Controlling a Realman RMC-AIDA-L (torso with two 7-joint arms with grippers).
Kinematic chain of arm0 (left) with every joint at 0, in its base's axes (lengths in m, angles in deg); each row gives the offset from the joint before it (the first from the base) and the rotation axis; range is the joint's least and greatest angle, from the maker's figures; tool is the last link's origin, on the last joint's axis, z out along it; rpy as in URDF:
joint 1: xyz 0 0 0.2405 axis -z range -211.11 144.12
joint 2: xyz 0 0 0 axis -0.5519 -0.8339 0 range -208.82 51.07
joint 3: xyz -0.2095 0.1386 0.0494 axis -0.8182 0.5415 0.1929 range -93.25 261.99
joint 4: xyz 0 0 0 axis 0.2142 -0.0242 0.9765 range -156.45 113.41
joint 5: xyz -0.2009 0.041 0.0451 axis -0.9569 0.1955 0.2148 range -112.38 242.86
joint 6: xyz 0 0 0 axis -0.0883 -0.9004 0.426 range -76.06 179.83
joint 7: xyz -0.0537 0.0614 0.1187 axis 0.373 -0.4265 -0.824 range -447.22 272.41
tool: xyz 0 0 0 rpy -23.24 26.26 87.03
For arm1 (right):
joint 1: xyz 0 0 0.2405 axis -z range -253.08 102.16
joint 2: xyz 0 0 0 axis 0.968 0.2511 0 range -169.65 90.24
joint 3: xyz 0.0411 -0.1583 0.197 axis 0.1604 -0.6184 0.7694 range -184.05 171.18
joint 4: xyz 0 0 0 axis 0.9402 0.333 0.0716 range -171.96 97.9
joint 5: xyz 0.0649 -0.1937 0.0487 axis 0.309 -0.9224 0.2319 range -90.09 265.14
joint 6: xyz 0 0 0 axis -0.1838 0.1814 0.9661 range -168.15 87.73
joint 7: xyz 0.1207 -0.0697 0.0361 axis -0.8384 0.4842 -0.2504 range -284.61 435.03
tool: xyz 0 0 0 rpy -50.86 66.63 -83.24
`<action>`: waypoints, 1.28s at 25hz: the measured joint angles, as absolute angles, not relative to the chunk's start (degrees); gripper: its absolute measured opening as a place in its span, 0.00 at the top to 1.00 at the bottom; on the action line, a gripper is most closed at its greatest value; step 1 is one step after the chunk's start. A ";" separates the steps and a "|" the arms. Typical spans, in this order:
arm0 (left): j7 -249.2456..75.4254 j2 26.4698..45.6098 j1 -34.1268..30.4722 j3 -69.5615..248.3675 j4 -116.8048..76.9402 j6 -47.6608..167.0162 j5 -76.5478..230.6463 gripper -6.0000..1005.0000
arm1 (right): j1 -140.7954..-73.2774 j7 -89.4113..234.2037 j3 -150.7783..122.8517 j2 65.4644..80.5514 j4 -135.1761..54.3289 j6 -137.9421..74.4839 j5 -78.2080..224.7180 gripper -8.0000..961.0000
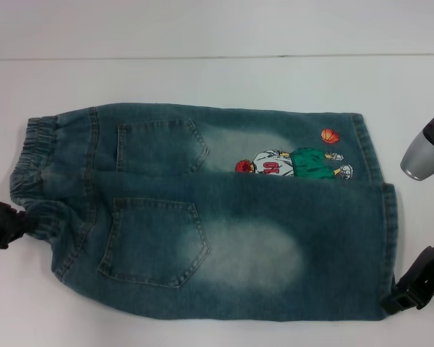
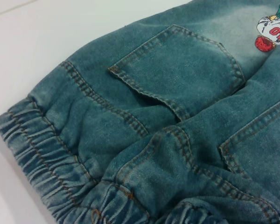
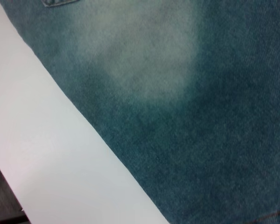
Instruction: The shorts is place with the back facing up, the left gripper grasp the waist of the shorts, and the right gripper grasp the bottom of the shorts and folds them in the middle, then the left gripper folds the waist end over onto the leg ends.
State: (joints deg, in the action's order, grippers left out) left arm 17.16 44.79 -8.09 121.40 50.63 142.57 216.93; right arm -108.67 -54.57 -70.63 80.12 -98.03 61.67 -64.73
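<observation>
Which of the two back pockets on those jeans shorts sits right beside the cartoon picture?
The far pocket, on the leg farther from the robot. The cartoon basketball player is on that same leg; the near pocket has only faded denim beside it.

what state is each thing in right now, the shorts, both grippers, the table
shorts: spread flat, back pockets up, waist toward the robot's left, not yet folded
left gripper: at the near waist corner, touching the elastic band
right gripper: at the near leg hem corner
table: white, bearing the shorts

Faded blue-green denim shorts (image 1: pixel 202 217), pale worn patches, orange stitching, possibly a basketball-player print (image 1: pixel 296 163), white table (image 1: pixel 202 29)
</observation>
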 joint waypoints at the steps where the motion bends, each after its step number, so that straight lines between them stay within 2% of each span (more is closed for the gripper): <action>1: 17.16 44.79 -8.09 121.40 50.61 142.51 216.93 0.95 | -108.67 -54.29 -70.65 80.15 -98.03 61.65 -64.69 0.93; 10: 17.14 44.69 -8.52 120.16 49.69 141.94 213.68 0.95 | -105.10 -45.07 -69.22 80.01 -105.78 63.89 -58.19 0.94; 18: 19.78 44.63 -8.00 116.28 50.58 142.38 210.22 0.95 | -100.79 -27.97 -57.42 79.96 -111.28 64.73 -42.44 0.95; 32: 19.93 44.79 -6.93 112.88 49.20 135.23 204.84 0.95 | -99.44 -24.28 -44.61 80.20 -101.27 50.49 -31.75 0.96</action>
State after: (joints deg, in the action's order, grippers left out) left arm 19.93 44.79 -6.93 112.88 49.20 135.23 204.84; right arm -99.44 -24.28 -44.61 80.20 -101.27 50.49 -31.75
